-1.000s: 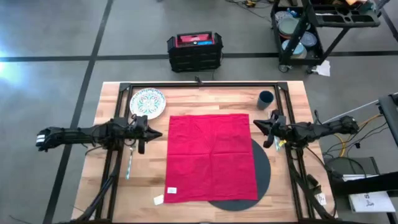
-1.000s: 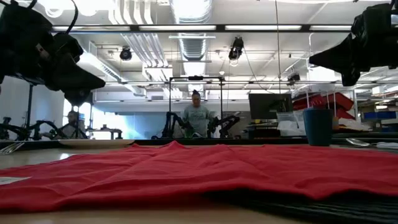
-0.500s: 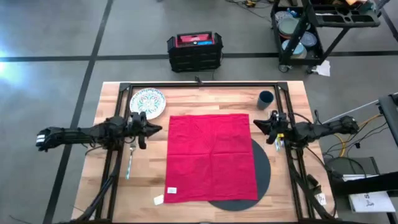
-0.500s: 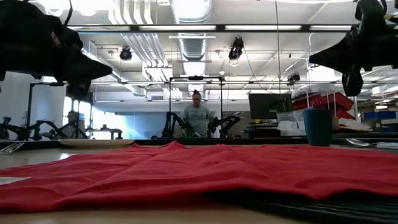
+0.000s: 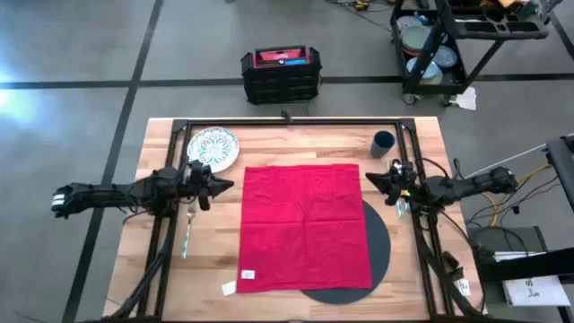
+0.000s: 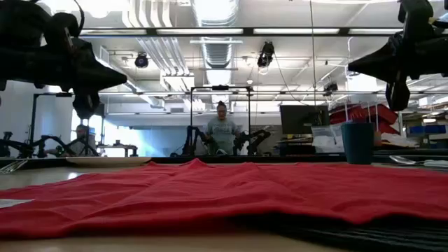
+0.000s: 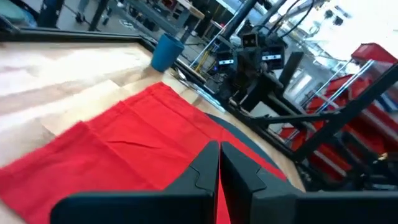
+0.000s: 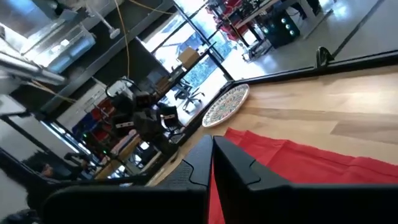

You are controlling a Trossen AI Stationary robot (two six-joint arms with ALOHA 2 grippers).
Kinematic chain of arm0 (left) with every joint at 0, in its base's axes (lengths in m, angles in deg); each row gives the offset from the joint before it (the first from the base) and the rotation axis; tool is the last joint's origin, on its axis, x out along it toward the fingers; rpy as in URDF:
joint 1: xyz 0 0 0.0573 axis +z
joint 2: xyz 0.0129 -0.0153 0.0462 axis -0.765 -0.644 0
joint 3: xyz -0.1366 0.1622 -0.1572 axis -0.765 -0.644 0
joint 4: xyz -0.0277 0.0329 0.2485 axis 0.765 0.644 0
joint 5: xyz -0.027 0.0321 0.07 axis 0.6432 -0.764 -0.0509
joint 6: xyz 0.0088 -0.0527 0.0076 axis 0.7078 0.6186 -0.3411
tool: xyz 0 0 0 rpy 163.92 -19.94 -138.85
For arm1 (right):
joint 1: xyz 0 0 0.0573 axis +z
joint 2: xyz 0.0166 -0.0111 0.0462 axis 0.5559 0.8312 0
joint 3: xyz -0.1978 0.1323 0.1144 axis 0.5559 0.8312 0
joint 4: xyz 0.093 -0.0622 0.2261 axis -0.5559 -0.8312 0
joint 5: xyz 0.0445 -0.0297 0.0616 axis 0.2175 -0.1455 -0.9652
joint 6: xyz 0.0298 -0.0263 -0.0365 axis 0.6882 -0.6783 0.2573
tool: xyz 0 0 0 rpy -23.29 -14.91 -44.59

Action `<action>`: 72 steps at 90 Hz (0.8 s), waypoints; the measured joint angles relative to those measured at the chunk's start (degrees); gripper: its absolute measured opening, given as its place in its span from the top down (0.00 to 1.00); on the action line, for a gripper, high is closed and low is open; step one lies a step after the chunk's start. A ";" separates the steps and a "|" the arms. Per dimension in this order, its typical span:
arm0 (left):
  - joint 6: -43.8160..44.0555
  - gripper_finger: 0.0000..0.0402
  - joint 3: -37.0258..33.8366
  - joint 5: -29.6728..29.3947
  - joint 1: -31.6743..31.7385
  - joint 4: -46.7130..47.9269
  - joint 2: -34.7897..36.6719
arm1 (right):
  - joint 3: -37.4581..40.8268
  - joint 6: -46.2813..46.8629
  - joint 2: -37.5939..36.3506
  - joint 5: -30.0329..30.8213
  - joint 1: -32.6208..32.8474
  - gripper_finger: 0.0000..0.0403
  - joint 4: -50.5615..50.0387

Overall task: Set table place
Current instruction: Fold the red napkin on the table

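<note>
A red cloth napkin [image 5: 303, 226] lies spread flat at the table's middle, its right part over a round dark grey mat [image 5: 377, 247]. The patterned white plate [image 5: 213, 146] sits at the far left, and the dark blue cup [image 5: 383, 142] stands at the far right. A piece of cutlery [image 5: 188, 231] lies left of the napkin. My left gripper [image 5: 230, 186] hovers shut above the table at the napkin's left edge. My right gripper [image 5: 368, 177] hovers shut at the napkin's right edge. Both hold nothing.
A black rail frame [image 5: 287, 123] edges the table's far side. Two white tags [image 5: 230, 287] lie near the napkin's near left corner. More cutlery [image 6: 413, 161] lies at the far right. A person [image 6: 221, 133] stands in the room beyond the table.
My left gripper has risen a little above the table; it has also tipped toward level and drifted slightly toward the far edge. The napkin and the other things lie as before.
</note>
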 joint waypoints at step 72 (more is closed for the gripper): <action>-34.28 1.00 77.46 -12.37 0.65 60.10 -35.20 | -85.39 -22.33 48.96 0.03 -1.20 1.00 -64.52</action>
